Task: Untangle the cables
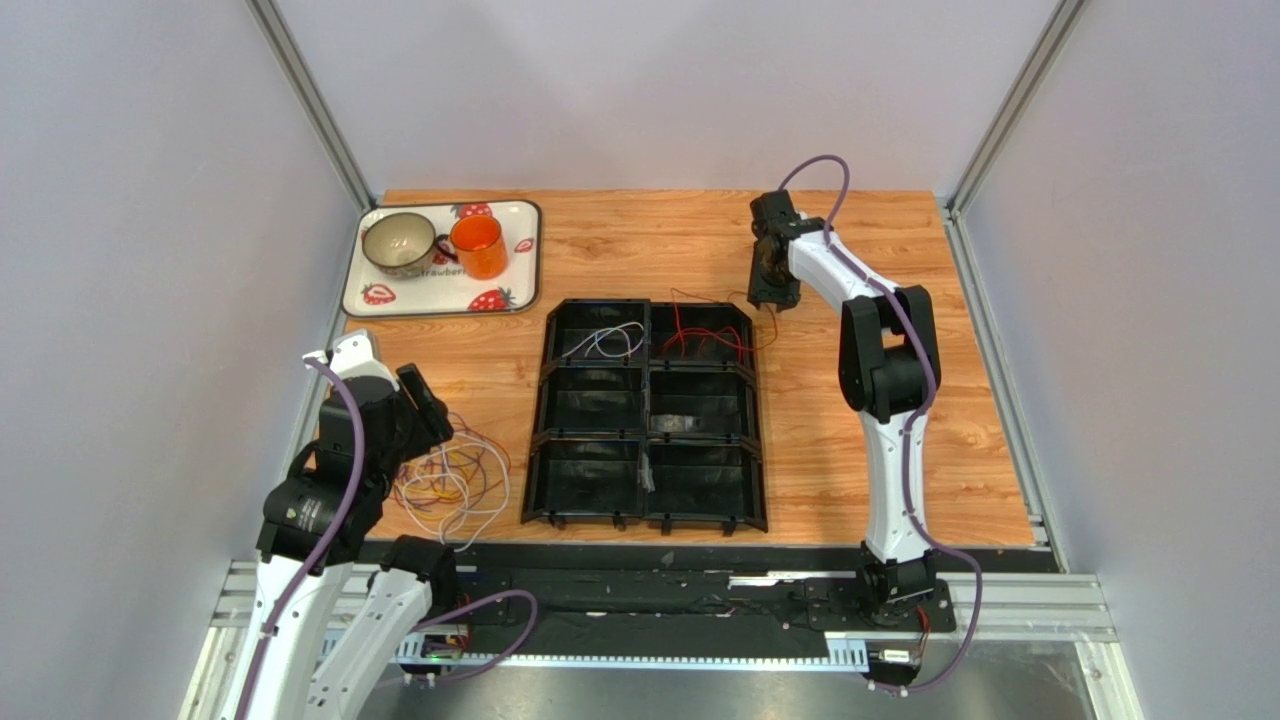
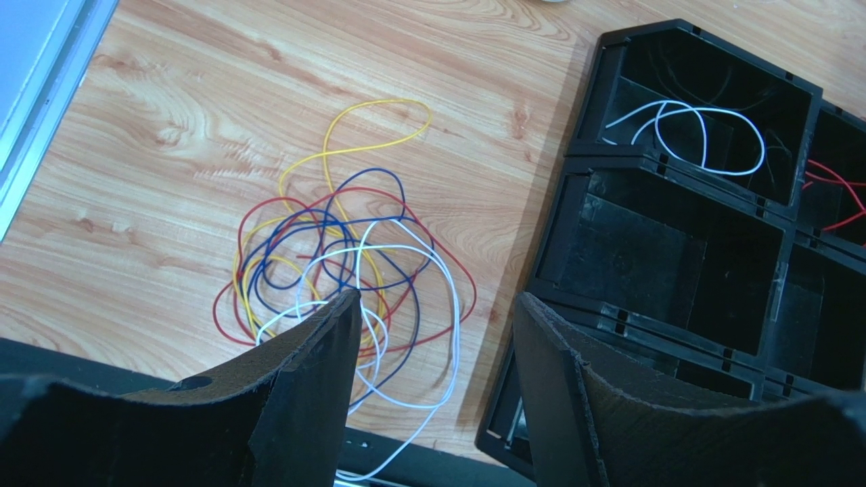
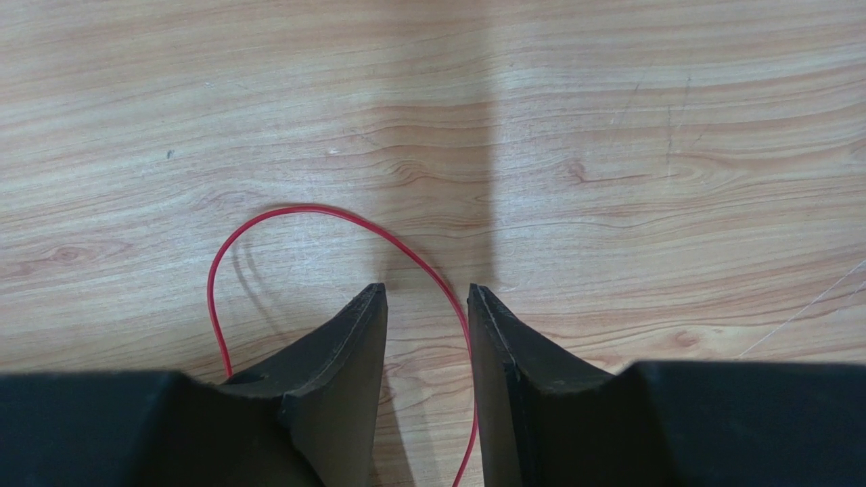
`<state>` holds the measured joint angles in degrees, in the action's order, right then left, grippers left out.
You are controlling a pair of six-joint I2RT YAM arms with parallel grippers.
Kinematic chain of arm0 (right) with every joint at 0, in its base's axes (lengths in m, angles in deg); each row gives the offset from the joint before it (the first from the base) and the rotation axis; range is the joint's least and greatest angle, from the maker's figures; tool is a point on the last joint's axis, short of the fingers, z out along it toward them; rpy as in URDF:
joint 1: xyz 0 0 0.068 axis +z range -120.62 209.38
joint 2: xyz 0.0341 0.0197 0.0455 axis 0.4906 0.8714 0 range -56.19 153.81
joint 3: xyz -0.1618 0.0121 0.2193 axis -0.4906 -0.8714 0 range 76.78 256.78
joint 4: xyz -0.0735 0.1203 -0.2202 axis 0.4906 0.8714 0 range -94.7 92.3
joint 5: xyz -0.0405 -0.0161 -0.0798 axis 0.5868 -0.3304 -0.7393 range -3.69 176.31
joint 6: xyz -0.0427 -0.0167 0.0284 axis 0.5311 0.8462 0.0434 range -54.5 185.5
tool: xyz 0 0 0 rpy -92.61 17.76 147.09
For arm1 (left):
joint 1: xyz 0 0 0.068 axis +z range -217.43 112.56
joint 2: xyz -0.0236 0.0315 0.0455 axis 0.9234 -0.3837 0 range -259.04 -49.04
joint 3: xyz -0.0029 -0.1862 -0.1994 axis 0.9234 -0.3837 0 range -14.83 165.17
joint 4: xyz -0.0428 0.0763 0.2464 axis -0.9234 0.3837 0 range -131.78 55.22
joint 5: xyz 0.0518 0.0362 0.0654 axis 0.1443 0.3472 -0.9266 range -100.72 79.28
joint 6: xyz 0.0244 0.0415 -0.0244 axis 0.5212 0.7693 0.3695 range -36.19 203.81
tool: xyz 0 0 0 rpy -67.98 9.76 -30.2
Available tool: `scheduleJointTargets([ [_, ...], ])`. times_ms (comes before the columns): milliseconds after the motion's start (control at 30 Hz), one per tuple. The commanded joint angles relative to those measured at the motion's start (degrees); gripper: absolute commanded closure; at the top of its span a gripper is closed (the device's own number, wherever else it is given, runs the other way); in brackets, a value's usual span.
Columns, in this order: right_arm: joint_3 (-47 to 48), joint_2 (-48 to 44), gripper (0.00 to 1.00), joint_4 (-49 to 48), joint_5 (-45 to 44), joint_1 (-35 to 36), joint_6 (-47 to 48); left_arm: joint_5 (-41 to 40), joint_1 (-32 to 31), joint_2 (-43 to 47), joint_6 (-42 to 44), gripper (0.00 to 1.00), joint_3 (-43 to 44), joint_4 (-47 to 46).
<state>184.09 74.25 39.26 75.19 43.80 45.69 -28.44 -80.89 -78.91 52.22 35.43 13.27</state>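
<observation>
Hugging table's [image 1: 842,255] left edge: tangled cables [image 1: 451,488].

2 arms [image 1: 887,360], 2 cups [image 1: 400,240], 1 plate [image 1: 520,288], 1 organizer [image 1: 649,435], 1 cable tangle [image 2: 358,254].

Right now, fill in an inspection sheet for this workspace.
Surface: wooden table.
Job's things: tangle of wires at left; white wire and red wire in the bin's far compartments.
Clutter: tray with cup and orange mug, far left.
Grippers: left gripper open above the tangle; right gripper open over a red loop on the table.
Cables: purple hoses along both arms.
Surroundings: grey walls on three sides.
</observation>
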Motion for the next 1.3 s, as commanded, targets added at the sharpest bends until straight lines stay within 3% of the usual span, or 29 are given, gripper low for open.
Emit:
scheduleJointTargets([
  [0,0.80,0.52,0.62,-0.37,0.74,-0.35,0.74,-0.74,0.36,-0.63,0.48,0.35,0.45,-0.99],
  [333,-4.47,-0.62,0.73,-1.51,1.71,-1.23,1.09,-0.57,0.36,-0.98,0.57,0.36,0.54,-0.99],
  [700,-6.58,-1.05,0.99,-1.25,0.74,-1.58,1.89,-0.48,0.45,-1.33,0.57,0.36,0.63,-0.99],
  [967,-9.13,-5.79,1.00,-1.69,1.62,-1.58,1.09,-0.39,0.45,-1.42,0.57,0.37,0.63,-0.99],
  [1267,-11.59,-20.29,1.00,-0.99,5.40,-1.23,-0.40,0.05,0.44,-1.42,0.66,0.37,0.72,-0.99],
])
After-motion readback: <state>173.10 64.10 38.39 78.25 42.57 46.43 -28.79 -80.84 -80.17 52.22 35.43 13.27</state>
